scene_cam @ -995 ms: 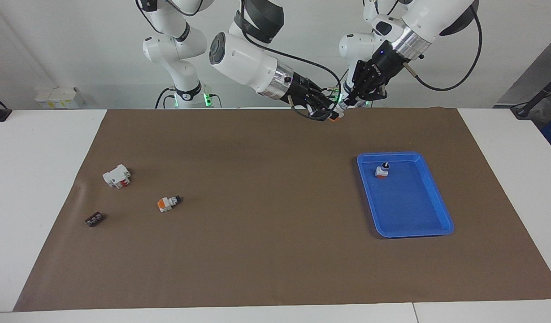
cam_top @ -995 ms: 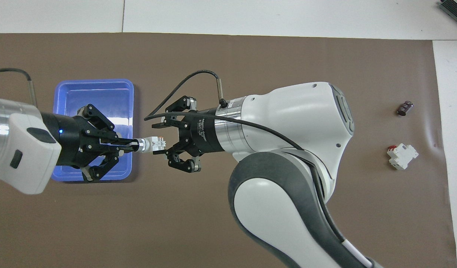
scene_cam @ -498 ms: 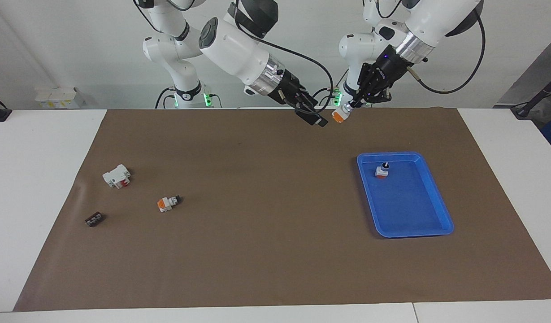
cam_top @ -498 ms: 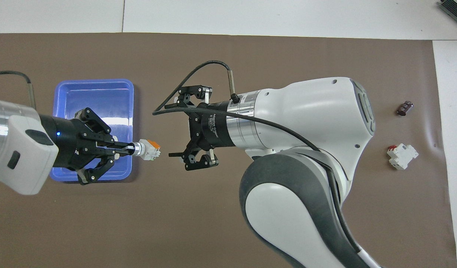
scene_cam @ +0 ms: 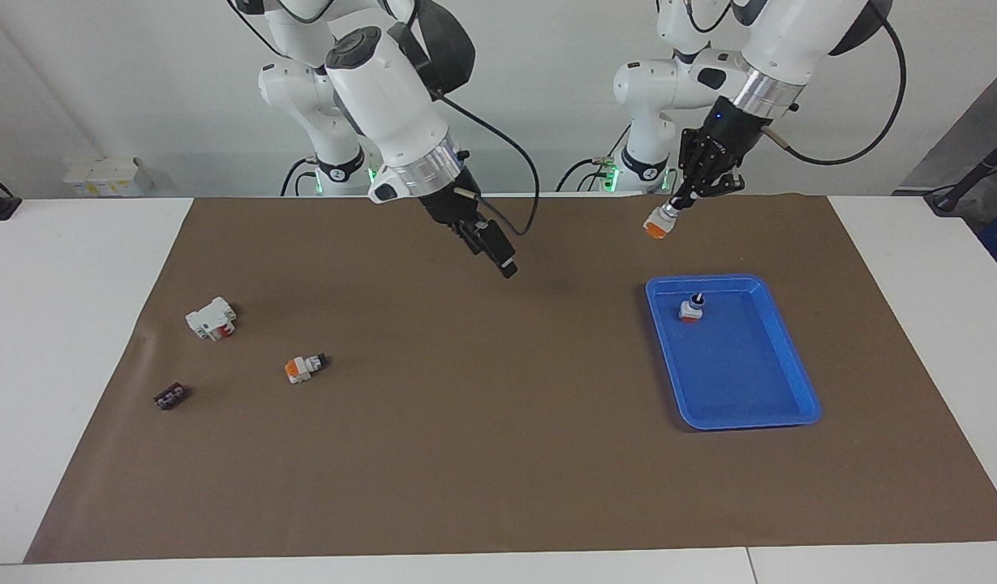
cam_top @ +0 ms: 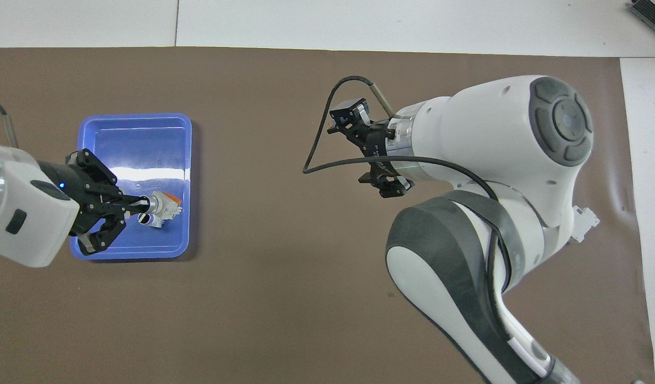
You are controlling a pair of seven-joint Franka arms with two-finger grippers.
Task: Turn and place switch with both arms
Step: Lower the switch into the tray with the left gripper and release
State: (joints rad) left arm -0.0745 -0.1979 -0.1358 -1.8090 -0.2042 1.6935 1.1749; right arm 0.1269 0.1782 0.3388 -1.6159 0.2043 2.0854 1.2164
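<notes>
Two arms split the work: left gripper clenches the switch by its knob, orange end down, for the tray; right gripper hangs released, empty

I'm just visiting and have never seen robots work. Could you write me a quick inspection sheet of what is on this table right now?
Surface: brown mat covering a white table.
Job's things: one switch held in the air, orange end down; one switch in the blue tray; one switch on the mat; blue tray.
Clutter: white block with red part; small dark piece.
Grippers: left gripper shut on the held switch, near the tray; right gripper open, empty, over the mat.
Cables: black cable looping at each wrist.
Surroundings: plain wall; small white boxes.
</notes>
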